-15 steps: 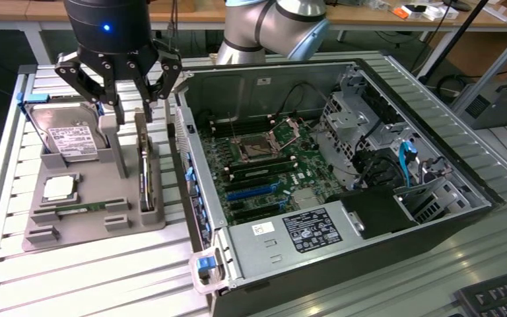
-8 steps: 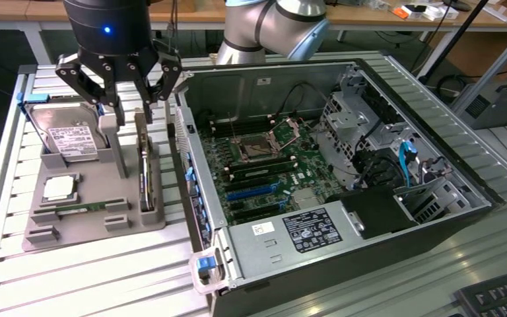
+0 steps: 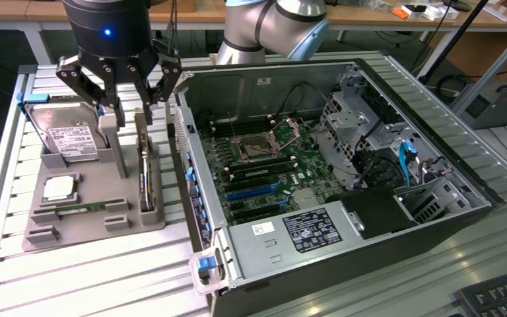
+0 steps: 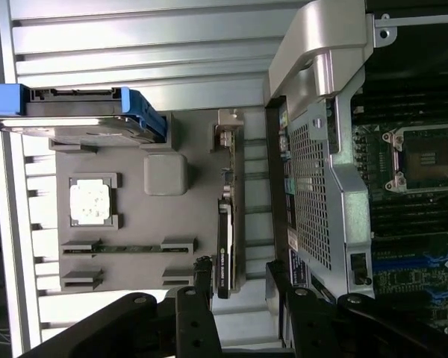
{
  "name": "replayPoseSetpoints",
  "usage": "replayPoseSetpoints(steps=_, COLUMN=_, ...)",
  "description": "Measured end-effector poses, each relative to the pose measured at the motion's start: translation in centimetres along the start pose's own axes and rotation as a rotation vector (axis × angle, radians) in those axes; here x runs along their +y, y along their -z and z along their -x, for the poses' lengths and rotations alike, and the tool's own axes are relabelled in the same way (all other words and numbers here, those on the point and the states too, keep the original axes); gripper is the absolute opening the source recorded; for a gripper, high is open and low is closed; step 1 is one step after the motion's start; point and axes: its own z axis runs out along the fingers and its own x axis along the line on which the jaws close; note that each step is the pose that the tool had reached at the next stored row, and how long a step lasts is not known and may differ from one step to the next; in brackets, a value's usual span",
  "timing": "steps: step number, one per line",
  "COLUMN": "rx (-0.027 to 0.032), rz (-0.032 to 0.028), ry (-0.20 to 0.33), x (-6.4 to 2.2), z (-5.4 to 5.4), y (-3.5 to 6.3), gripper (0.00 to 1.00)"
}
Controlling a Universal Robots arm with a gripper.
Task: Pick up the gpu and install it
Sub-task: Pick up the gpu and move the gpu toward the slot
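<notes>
We're hovering the gripper (image 3: 127, 107) with fingers spread apart, gripping nothing. The gpu (image 3: 145, 175) is standing on edge in the grey tray (image 3: 77, 232) just below the hand, one end between the fingertips, with the open PC case (image 3: 236, 86) alongside.

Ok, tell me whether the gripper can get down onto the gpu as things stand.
Probably yes. The gripper, open, hangs above one end of the gpu, which stands on edge in the gray holder with nothing over it. The computer case wall beside it leaves little room there.
</notes>
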Motion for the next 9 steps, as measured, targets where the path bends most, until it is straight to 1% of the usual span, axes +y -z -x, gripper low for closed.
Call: replayPoseSetpoints(steps=9, rx=0.0, rz=0.0, ry=0.0, x=-0.01, z=-0.03, y=-0.28, gripper=0.42)
